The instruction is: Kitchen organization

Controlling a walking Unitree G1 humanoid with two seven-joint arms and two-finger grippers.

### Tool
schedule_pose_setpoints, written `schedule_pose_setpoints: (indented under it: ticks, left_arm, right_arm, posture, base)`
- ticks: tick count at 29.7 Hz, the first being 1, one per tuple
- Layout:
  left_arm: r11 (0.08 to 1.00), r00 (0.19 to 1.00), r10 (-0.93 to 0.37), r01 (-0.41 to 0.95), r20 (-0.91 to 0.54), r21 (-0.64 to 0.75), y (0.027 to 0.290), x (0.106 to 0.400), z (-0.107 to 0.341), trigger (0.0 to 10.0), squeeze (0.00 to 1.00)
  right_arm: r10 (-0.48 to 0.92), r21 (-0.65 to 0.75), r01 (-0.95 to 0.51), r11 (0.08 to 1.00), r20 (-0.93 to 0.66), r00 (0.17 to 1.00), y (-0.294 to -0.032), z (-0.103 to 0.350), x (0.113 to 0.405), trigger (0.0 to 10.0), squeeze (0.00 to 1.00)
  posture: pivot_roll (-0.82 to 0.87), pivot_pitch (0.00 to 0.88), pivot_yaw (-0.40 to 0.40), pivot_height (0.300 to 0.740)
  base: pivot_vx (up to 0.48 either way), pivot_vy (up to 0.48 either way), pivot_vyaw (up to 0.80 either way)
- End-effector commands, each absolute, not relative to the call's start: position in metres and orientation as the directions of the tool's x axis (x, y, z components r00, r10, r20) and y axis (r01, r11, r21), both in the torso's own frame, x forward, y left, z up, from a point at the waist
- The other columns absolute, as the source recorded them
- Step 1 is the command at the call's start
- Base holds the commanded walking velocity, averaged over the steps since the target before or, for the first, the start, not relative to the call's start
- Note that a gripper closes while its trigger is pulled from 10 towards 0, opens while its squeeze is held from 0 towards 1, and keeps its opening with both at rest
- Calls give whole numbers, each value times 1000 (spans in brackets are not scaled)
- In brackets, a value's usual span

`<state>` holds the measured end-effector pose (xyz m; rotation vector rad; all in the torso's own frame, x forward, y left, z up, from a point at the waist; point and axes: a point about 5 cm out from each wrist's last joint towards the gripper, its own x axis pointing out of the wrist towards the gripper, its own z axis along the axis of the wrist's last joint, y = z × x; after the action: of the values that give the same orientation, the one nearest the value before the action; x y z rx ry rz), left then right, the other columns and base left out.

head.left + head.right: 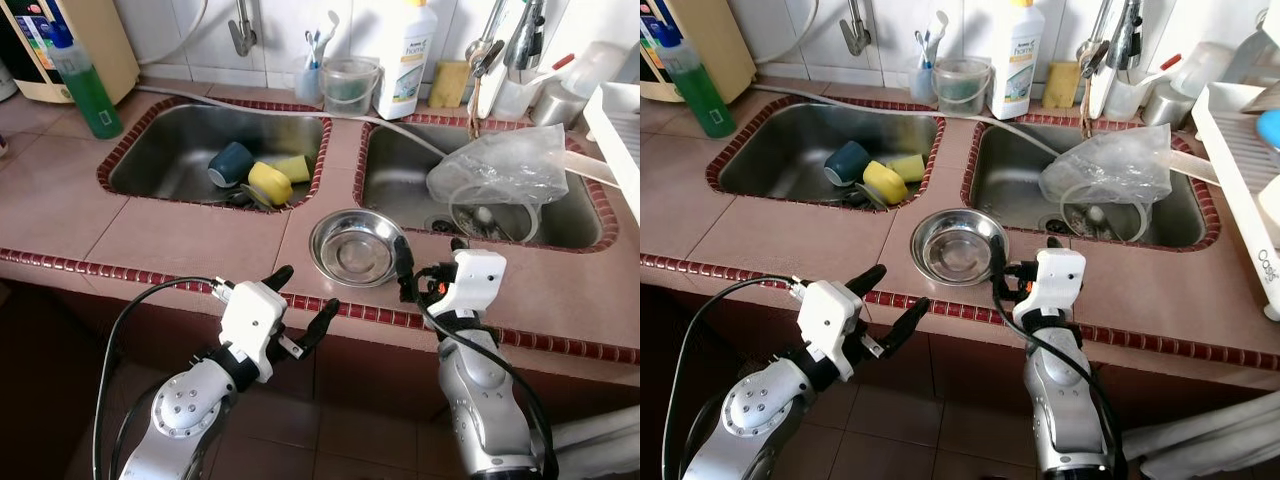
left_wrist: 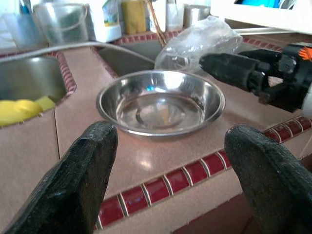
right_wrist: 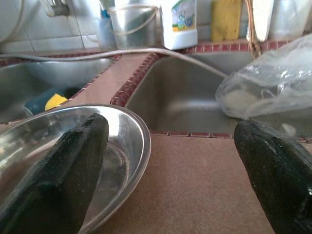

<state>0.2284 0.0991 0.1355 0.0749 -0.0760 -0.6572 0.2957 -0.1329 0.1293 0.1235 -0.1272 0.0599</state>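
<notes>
A steel bowl (image 1: 357,247) is set upright on the tiled worktop (image 1: 180,240), between two sinks and just left of the right hand (image 1: 428,262), whose fingers are spread apart, one beside the bowl's rim. The left hand (image 1: 300,300) is held off the worktop's front edge, fingers apart, with the bowl ahead of it. Beyond the left hand, the left sink (image 1: 160,160) contains a blue cup (image 1: 230,163) and yellow items (image 1: 270,183). Beyond the right hand, a crumpled plastic bag (image 1: 510,165) is draped in the right sink (image 1: 400,190).
</notes>
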Motion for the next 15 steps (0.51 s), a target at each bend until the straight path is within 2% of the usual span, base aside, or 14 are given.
schedule_pose_setpoints:
  ticks: [1,15]
  left_arm:
    - [788,788,-614,610,48,85,97,225,138,10000,0]
    - [803,803,-595,593,40,60,96,219,141,10000,0]
  right_arm:
    - [36,139,-53,989,120,992,-135,133,299,10000,0]
    - [92,126,-99,987,58,994,-135,146,327,10000,0]
  posture:
    - [-49,178,10,740]
    - [-39,217,1,740]
  base:
    - [0,0,0]
    - [0,0,0]
